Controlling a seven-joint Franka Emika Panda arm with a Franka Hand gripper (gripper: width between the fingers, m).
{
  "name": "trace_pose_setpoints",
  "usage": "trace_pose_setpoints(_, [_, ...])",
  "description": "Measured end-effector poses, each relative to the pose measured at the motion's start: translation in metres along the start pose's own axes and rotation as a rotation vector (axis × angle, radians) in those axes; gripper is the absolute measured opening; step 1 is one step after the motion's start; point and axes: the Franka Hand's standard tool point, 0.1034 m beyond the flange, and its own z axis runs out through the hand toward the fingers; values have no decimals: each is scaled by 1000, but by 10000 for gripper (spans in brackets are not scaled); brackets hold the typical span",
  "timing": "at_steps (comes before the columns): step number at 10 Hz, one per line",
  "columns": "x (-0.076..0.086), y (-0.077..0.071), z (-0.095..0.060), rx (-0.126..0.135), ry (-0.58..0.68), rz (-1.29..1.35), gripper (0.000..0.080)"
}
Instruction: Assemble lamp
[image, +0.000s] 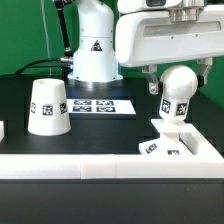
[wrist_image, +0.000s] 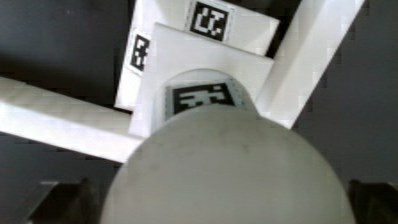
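The white bulb (image: 177, 100) stands upright on the flat square base (image: 160, 146) at the exterior view's right, its tag facing the camera. My gripper (image: 177, 84) is straight above it, one finger (image: 153, 82) on each side of the round head, with a thin dark gap showing at each side, so it looks open. In the wrist view the bulb (wrist_image: 222, 160) fills the lower middle, with the base (wrist_image: 178, 45) beyond it and my gripper (wrist_image: 214, 208) astride it. The cone shade (image: 48, 107) stands apart at the exterior view's left.
A white rail (image: 80, 166) runs along the front, and the base sits in its corner (wrist_image: 54, 120). The marker board (image: 102, 105) lies mid-table. The white robot pedestal (image: 93, 48) stands at the back.
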Motion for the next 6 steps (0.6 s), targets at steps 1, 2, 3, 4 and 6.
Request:
trace_pose_setpoints(1, [2, 0, -2, 0, 1, 0, 699])
trace_pose_setpoints(2, [4, 1, -4, -1, 5, 0, 699])
trace_pose_setpoints(3, [3, 1, -4, -2, 8, 0, 699])
trace_pose_setpoints(4, [2, 1, -2, -4, 12, 0, 599])
trace_pose_setpoints(6, [3, 2, -2, -6, 21, -1, 577])
